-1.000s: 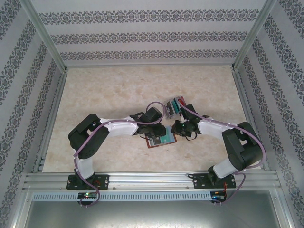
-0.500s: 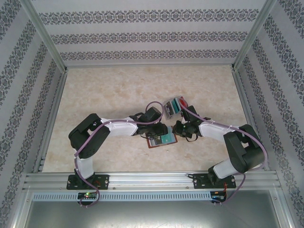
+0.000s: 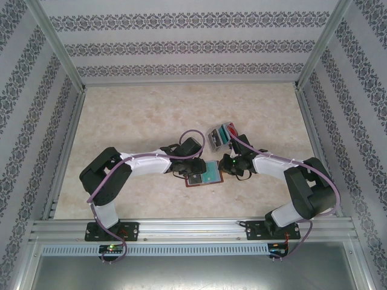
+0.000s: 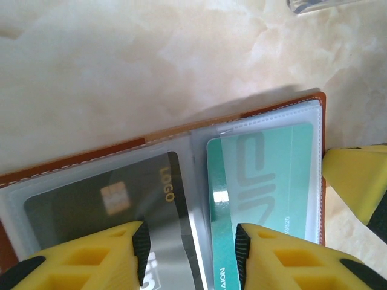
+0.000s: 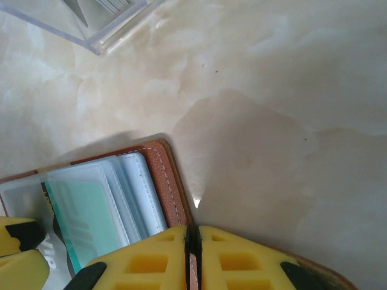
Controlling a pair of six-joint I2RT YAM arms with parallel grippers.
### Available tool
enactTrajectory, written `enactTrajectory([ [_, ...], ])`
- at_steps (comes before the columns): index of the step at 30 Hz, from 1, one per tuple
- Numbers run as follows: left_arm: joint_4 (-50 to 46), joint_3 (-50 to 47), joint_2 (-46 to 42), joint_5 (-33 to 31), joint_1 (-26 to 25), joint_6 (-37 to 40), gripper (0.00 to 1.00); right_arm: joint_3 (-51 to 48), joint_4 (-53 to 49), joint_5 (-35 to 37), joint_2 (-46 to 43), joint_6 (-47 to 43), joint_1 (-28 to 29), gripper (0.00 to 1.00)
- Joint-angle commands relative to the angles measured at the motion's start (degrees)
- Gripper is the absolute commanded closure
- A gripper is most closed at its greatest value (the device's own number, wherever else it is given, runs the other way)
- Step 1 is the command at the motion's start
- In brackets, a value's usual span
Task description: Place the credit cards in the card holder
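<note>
Ringing the scene, patterned walls enclose a pale marbled tabletop that looks smooth and probably slippery, so the opened card holder, lying near the front between the arms, could skate if pushed. Its leather cover seems soft and floppy, best held by an outer edge, where the right gripper has its jaws pinched on it. Thin, stiff, slick, the teal card and dark grey card sit in clear sleeves below the left gripper, jaws apart.

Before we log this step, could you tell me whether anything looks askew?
The teal card is only partly under its clear sleeve in the card holder, with a bare strip beside the fold.
</note>
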Motion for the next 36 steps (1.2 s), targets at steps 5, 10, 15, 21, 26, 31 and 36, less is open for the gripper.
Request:
enactTrajectory([
  [5,-6.3,2.8,-3.7,-1.5,0.7,3.2,0.53,-1.6,-5.7,1.8,1.3,0.4,0.8,0.88],
  [10,-3.6,3.2,-4.9,3.0,0.6,-0.7,0.67,-1.7,-5.8,2.2,0.6,0.4,1.0,0.88],
  [15,-2.8,2.9,-3.9,2.5,-0.4,-3.0,0.68,-1.6,-5.9,2.2,0.8,0.1,0.9,0.88],
  [21,1.1,3.0,0.7,7.4,-0.4,-4.8,0.67,-1.7,-5.7,2.2,1.1,0.0,0.8,0.88],
  [26,-1.9,3.9,2.6,6.4,-0.5,-5.2,0.68,-1.7,-5.8,2.3,1.1,0.0,0.9,0.88],
  [31,-1.0,4.0,4.1,8.4,-0.6,-4.9,0.68,-1.5,-5.8,2.2,1.5,-0.1,0.9,0.87],
  [36,-1.3,5.6,5.0,9.2,-0.5,-3.6,0.77,-1.6,-5.7,2.2,1.7,-0.1,1.0,0.88],
])
